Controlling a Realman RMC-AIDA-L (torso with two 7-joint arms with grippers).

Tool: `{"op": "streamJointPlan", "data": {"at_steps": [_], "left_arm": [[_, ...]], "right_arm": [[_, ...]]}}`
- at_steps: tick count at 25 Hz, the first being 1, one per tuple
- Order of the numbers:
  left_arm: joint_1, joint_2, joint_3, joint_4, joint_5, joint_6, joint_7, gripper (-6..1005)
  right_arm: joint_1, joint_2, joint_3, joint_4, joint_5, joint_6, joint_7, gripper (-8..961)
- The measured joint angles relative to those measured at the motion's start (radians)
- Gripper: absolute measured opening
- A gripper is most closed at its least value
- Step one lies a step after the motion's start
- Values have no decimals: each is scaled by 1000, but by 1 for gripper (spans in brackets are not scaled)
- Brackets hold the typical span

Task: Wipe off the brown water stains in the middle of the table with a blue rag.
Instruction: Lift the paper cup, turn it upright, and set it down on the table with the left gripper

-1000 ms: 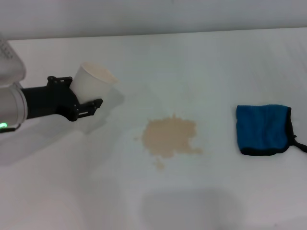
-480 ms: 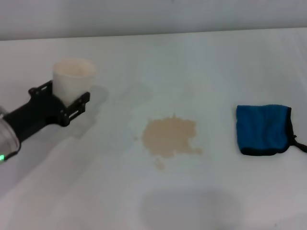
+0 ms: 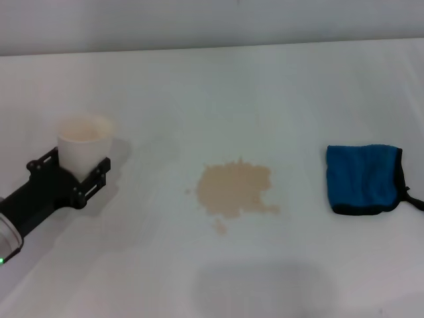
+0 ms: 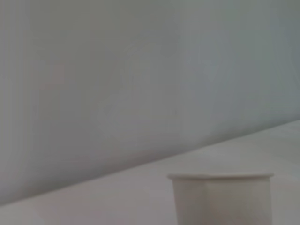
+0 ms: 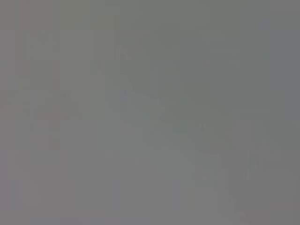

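Note:
The brown water stains (image 3: 234,189) lie as a tan, ragged puddle in the middle of the white table (image 3: 218,86). To the right of the puddle rests the blue rag (image 3: 364,179), folded, with black trim and a loop at its right corner. At the left of the table my left gripper (image 3: 71,173) is shut on a white paper cup (image 3: 83,146), which is held upright just above the table. The same cup (image 4: 221,199) fills the lower part of the left wrist view. My right gripper is out of view; its wrist view is a blank grey.
A grey wall runs behind the table's far edge. White table surface lies between the cup and the stains, and between the stains and the rag.
My left gripper has carried the paper cup left and toward me, turning it from tilted to upright and lowering it toward the table. Stains and rag have not moved.

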Motion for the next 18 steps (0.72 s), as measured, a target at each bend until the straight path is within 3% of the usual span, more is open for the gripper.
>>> {"op": "streamJointPlan", "data": {"at_steps": [18], "left_arm": [[-13,3,15,-32,5,93,31,593]], "right_arm": [[-5,1,0,14,1,11,14,647]]}}
